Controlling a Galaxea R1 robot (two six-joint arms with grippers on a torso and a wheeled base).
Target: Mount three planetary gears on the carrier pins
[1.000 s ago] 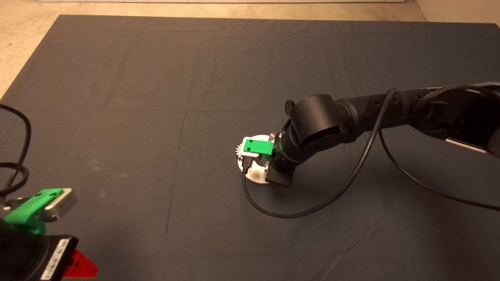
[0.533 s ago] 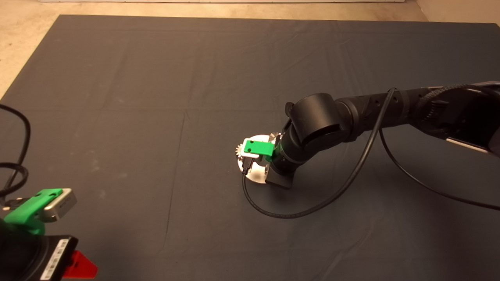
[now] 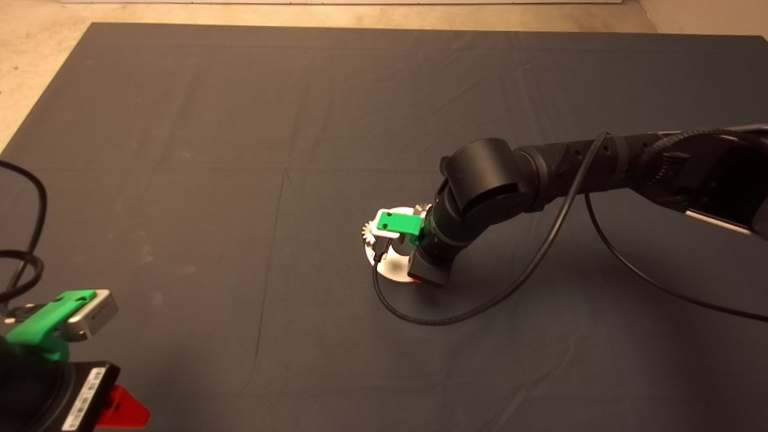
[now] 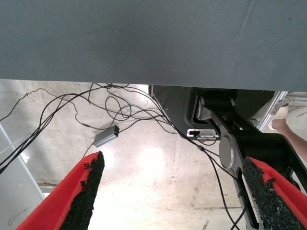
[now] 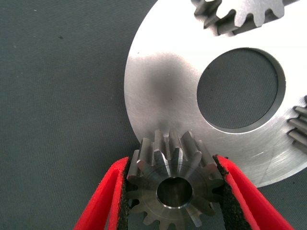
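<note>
While my right arm reaches in from the right over the mat [image 3: 240,150], my right gripper [image 5: 175,191] is closed on a gear [image 5: 173,189], its two red fingers [image 5: 103,201] pressing their black pads against the teeth on either side. The wrist view shows this gear with its centre hole open, sitting at the edge of the plate [image 5: 163,86]; whether it rests on a pin I cannot tell, since no pin shows through the hole. The plate is flat, shiny and round with a large centre hole, and it lies on the mat a little right of the middle. Two more gears are on the plate: a second gear [image 5: 237,14] just beyond the centre hole from the held one, and a third gear [image 5: 300,129] at the plate's rim to one side, only partly in view. From above, my wrist and its green mount hide most of the plate [image 3: 393,271], with a toothed edge poking out at its left side and another at its far side. A black cable [image 3: 480,309] hangs in a loop from my right arm near the plate. My left gripper [image 4: 175,196] waits at the near left corner, off the mat's edge, fingers wide apart and holding nothing; its view shows the floor with cables.
</note>
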